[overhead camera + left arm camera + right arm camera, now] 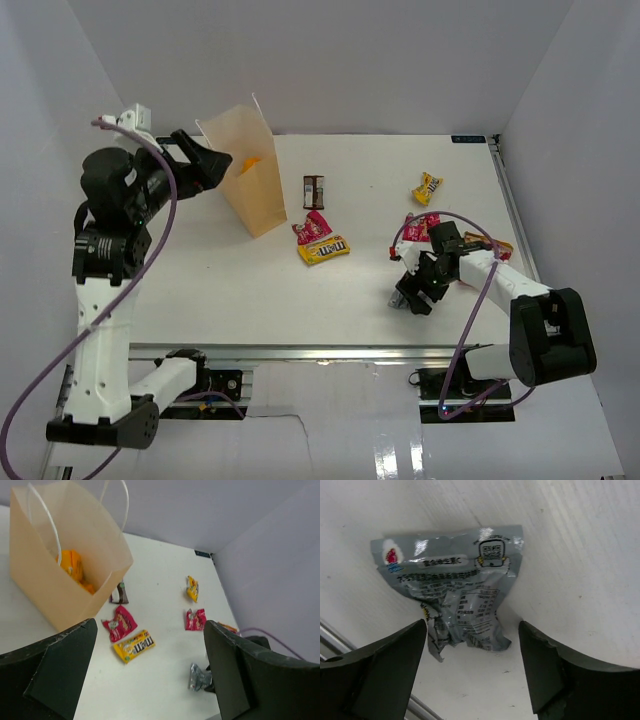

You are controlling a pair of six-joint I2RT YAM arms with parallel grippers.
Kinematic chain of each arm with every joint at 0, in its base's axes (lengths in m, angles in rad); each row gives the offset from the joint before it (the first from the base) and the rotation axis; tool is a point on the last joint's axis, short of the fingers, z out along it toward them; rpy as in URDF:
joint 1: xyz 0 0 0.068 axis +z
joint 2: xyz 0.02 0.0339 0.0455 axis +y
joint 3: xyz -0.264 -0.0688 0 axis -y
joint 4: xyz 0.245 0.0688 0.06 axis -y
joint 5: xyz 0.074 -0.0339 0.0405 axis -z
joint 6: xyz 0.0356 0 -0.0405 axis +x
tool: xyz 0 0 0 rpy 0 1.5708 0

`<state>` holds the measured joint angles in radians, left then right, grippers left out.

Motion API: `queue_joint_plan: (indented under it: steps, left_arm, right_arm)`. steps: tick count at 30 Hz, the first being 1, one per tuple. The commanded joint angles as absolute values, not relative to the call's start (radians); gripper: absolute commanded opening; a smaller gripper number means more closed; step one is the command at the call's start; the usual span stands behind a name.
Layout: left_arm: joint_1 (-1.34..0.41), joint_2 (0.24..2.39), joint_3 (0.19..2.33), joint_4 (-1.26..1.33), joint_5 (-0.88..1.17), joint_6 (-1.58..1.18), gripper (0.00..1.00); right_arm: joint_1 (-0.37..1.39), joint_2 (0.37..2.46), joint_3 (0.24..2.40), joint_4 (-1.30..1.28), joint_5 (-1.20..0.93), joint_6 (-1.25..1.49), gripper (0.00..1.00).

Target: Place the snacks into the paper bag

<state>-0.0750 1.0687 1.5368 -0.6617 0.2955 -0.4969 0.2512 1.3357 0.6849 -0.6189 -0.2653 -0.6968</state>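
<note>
The tan paper bag (250, 185) stands upright at the back left, with an orange packet (72, 567) lying inside it. My left gripper (218, 163) hovers at the bag's left rim, open and empty (150, 672). On the table lie a dark brown bar (314, 190), a red packet (313, 228), a yellow packet (323, 249), a small yellow packet (427, 187) and another red packet (420, 227). My right gripper (472, 675) is open, low over the table. A crumpled silver wrapper (455, 595) lies just ahead of its fingertips.
An orange packet (497, 243) peeks out behind the right arm. The table's near edge and metal rail (330, 350) run close below the right gripper (412, 298). White walls enclose the table at the back and on both sides.
</note>
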Motion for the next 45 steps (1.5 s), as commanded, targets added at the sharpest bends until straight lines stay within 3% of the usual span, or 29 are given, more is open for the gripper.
queue_joint_plan:
  steps: [1,7,9,14,17,22,27,33,38,40,41,45]
  left_arm:
    - [-0.071,0.932,1.36,-0.652,0.287,-0.497,0.98]
    - [-0.072,0.767,1.138,-0.649,0.302,-0.592,0.98]
    - [-0.071,0.717,1.071,-0.66,0.311,-0.616,0.98]
    - [-0.072,0.641,0.954,-0.687,0.331,-0.647,0.98]
    - [-0.072,0.589,0.891,-0.687,0.35,-0.682,0.98]
    - [-0.072,0.506,0.767,-0.687,0.368,-0.733,0.98]
    - [-0.072,0.456,0.649,-0.687,0.422,-0.802,0.98]
    - [-0.072,0.382,0.575,-0.69,0.44,-0.838,0.98]
    - [-0.072,0.344,0.568,-0.722,0.428,-0.85,0.98]
    - [-0.072,0.334,0.574,-0.741,0.425,-0.847,0.98]
    - [-0.072,0.334,0.58,-0.745,0.425,-0.841,0.98]
    - [-0.072,0.369,0.583,-0.735,0.439,-0.83,0.98]
  right_arm:
    - [0.258,1.36,0.67,-0.586,-0.202,-0.729,0.78]
    - [0.259,1.381,0.693,-0.626,-0.306,-0.79,0.33]
    - [0.259,1.33,0.712,-0.64,-0.365,-0.831,0.25]
    - [0.259,1.269,0.863,-0.739,-0.498,-0.963,0.2]
    - [0.29,1.314,1.073,-0.77,-0.607,-0.96,0.18]
    - [0.464,1.482,1.455,-0.649,-0.647,-0.731,0.13]
    - [0.671,1.723,1.814,-0.47,-0.517,-0.545,0.08]
    - [0.771,2.058,2.319,-0.303,-0.346,-0.33,0.08]
    - [0.801,2.132,2.286,0.038,-0.198,-0.295,0.08]
    - [0.814,2.163,2.29,0.058,-0.17,-0.301,0.11]
    - [0.819,2.172,2.283,0.073,-0.149,-0.304,0.14]
    - [0.827,2.168,2.22,0.103,-0.133,-0.318,0.51]
